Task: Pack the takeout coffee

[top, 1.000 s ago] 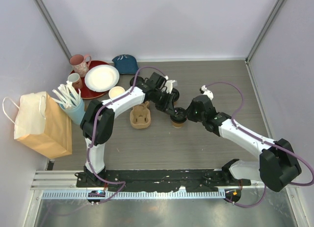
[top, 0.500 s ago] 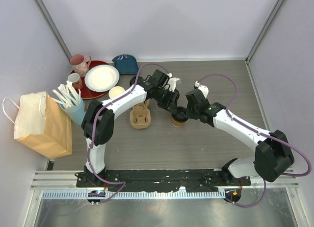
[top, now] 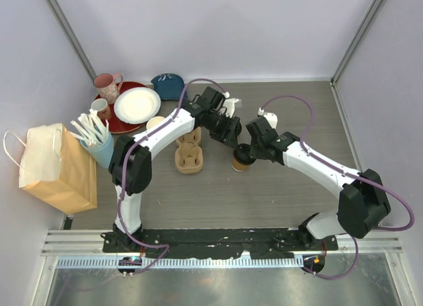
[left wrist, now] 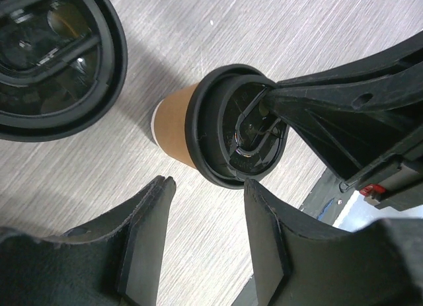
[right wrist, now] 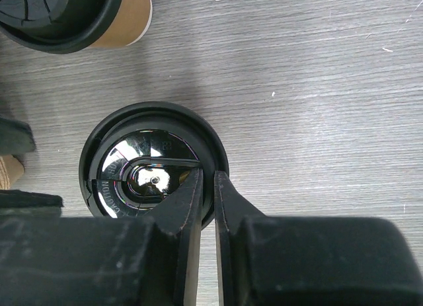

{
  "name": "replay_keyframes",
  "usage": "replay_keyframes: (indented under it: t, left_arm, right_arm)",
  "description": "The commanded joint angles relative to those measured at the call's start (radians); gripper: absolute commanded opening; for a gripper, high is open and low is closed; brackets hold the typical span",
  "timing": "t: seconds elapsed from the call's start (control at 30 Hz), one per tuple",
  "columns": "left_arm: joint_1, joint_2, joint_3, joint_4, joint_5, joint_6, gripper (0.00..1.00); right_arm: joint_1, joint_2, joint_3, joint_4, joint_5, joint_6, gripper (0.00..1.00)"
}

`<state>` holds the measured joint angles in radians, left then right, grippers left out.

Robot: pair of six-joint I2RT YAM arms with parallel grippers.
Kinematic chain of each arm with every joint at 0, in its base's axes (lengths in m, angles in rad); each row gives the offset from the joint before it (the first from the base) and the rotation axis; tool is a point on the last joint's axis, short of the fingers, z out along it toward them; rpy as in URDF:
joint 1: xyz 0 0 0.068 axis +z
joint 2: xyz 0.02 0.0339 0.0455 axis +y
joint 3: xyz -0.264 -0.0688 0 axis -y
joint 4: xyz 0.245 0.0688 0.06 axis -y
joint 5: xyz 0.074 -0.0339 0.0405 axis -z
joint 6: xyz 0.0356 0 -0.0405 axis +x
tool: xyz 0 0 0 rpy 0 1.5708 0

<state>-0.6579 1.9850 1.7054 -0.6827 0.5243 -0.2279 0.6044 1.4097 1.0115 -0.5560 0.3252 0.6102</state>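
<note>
One takeout coffee (top: 240,159), a tan paper cup with a black lid, stands mid-table. My right gripper (top: 250,149) is over it, shut on the lid's rim (right wrist: 221,162), one finger inside the rim and one outside. In the right wrist view the gripper (right wrist: 208,176) pinches that rim over the glossy lid (right wrist: 142,177). My left gripper (left wrist: 210,184) hangs open just behind this cup (left wrist: 173,131) and holds nothing. A second takeout coffee (right wrist: 73,15) stands close by. Its lid (left wrist: 53,61) fills the left wrist view's upper left corner. The left arm hides it in the top view.
A cardboard cup carrier (top: 190,153) lies left of the cup. A paper bag (top: 56,167) stands at the far left beside a blue cup of white cutlery (top: 99,144). Plates (top: 137,105), a pink mug (top: 107,86), a lidless cup (top: 156,124) and a blue cloth (top: 168,86) sit at the back left.
The left gripper has opened and drawn back off the cup. The right gripper has turned a little over the cup and stayed closed on its lid rim.
</note>
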Motion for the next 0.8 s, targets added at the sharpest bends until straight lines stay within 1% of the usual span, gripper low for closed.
replay_keyframes:
  t: [0.0, 0.27, 0.4, 0.63, 0.67, 0.77]
  left_arm:
    - [0.012, -0.003, 0.077, -0.035, 0.037, 0.032, 0.53]
    - [0.061, -0.026, 0.118, -0.058, 0.042, 0.047, 0.53]
    - [0.084, -0.051, 0.132, -0.083, 0.036, 0.084, 0.52]
    - [0.125, -0.115, 0.163, -0.156, 0.006, 0.165, 0.53]
    - [0.132, -0.133, 0.161, -0.166, 0.002, 0.173, 0.54]
    - [0.159, -0.162, 0.161, -0.185, -0.01, 0.194, 0.54]
  right_arm:
    - [0.011, 0.012, 0.059, -0.056, 0.041, -0.033, 0.01]
    - [0.012, 0.017, 0.095, -0.079, 0.097, -0.069, 0.01]
    - [0.003, 0.035, 0.119, -0.078, 0.139, -0.099, 0.01]
    - [-0.135, 0.121, 0.234, -0.048, 0.134, -0.201, 0.01]
    - [-0.17, 0.147, 0.248, -0.039, 0.129, -0.217, 0.01]
    - [-0.221, 0.205, 0.297, -0.021, 0.12, -0.243, 0.01]
